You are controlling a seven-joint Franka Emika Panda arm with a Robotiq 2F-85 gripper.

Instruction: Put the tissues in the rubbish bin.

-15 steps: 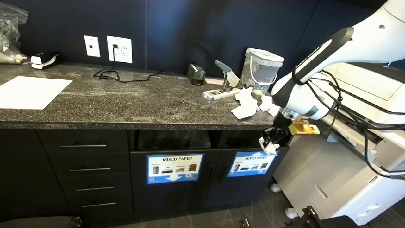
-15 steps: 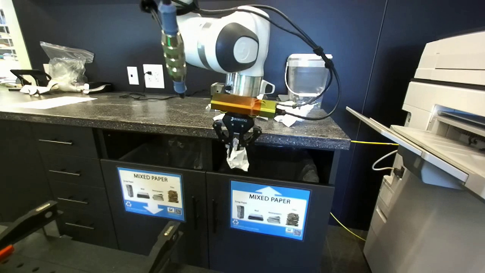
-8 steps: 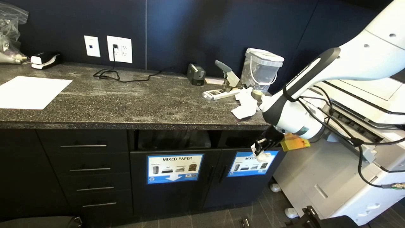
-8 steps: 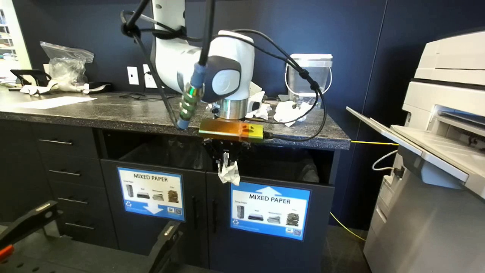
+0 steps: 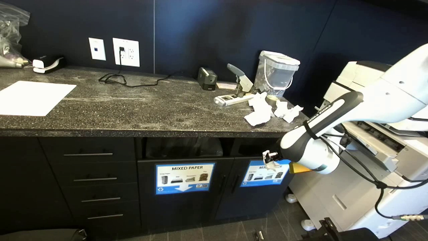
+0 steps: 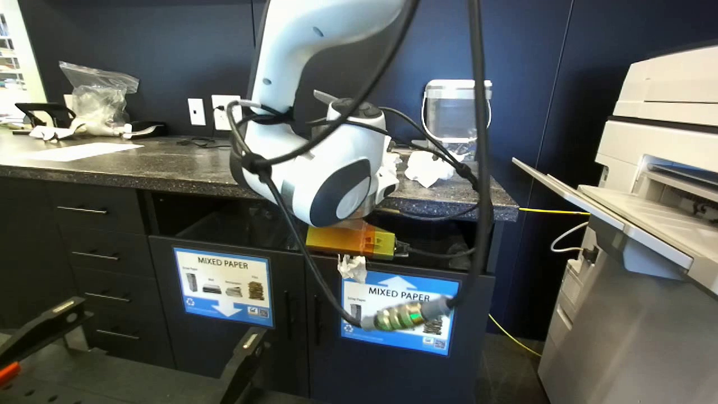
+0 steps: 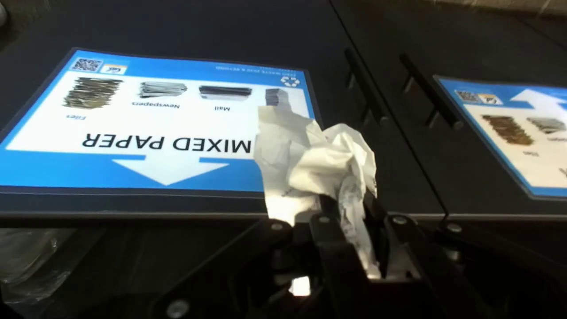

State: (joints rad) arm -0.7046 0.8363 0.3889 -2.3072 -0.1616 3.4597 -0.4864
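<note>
One crumpled white tissue (image 7: pixel 323 164) is pinched in my gripper (image 7: pixel 350 204), whose black fingers stand close together around it. In both exterior views this tissue (image 5: pixel 270 163) hangs outside, before the upper part of the rubbish bin's front panel (image 6: pixel 392 373), overlapping its blue label (image 6: pixel 353 331). Above that panel is the bin's dark slot (image 6: pixel 435 233), partly covered by the arm. My fingers are hidden behind the wrist in an exterior view. More tissues (image 5: pixel 259 113) lie on the counter's right end, some (image 5: pixel 290 113) near its corner.
Just above the slot runs the counter's front edge (image 6: pixel 477 210). A neighbouring cabinet panel with a similar label (image 5: pixel 185 179) adjoins the bin. To the right stands a white printer (image 6: pixel 645 280). A stapler (image 5: pixel 234 99) and a clear bucket (image 5: pixel 276 73) stand behind the tissues. Arm cables (image 6: pixel 477 112) hang loose.
My gripper has come down from the counter edge to the panel and tilted forward, the tissue staying in its grip. The cable connector has swung down. Tissues on the counter have not moved.
</note>
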